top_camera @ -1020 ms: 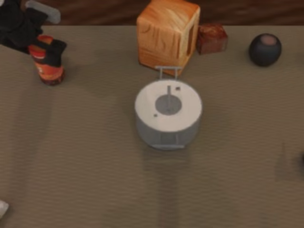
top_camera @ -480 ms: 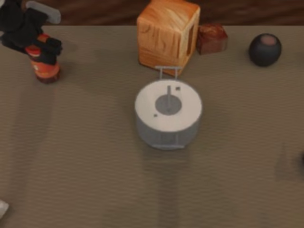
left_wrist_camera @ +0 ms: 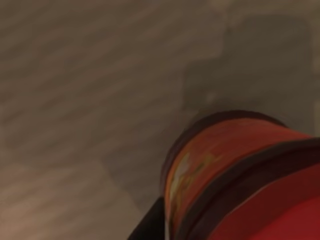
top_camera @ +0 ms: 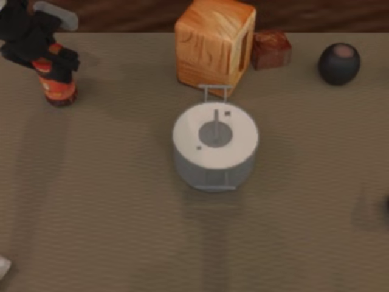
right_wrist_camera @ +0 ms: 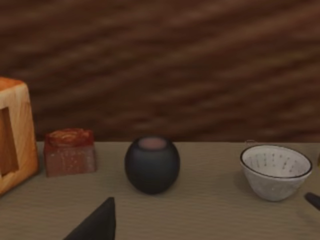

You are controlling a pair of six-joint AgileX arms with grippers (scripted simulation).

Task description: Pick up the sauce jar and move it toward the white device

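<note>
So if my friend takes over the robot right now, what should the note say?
Left gripper: at the table's far left, jaws shut on the sauce jar, which looks upright and at or just above the table.
Right arm: parked off the right edge, gripper barely in view.
White device: mid-table, in front of the wooden box, well apart from the jar.
Done: jar grasped.
Left: lift it and carry it right, toward the device.

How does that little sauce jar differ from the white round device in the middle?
The sauce jar is much smaller and narrower than the squat white device. The jar is red-orange with dark contents; the device is white-topped with greyish sides. The left gripper sits at the jar's top; the device stands untouched. Both are round cylinders.
</note>
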